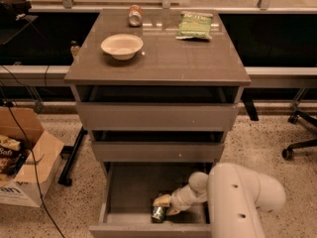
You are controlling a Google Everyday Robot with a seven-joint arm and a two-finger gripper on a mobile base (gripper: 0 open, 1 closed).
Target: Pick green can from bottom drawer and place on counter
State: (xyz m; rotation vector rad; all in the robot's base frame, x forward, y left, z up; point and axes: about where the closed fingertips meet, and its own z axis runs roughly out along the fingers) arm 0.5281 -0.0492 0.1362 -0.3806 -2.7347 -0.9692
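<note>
The green can (158, 213) lies on its side in the open bottom drawer (129, 190), near the drawer's front, with its silvery top facing me. My gripper (166, 206) reaches down into the drawer from the right and is right at the can, touching or nearly touching its upper right side. The white arm (233, 197) covers the drawer's right part. The counter (158, 58) is the glossy grey-brown top of the cabinet, above the two shallower drawers.
On the counter stand a white bowl (122, 46), a red/orange can (134, 15) on its side and a green snack bag (195, 25). A cardboard box (22, 157) and cables are on the floor at left. An office chair base (299, 143) is at right.
</note>
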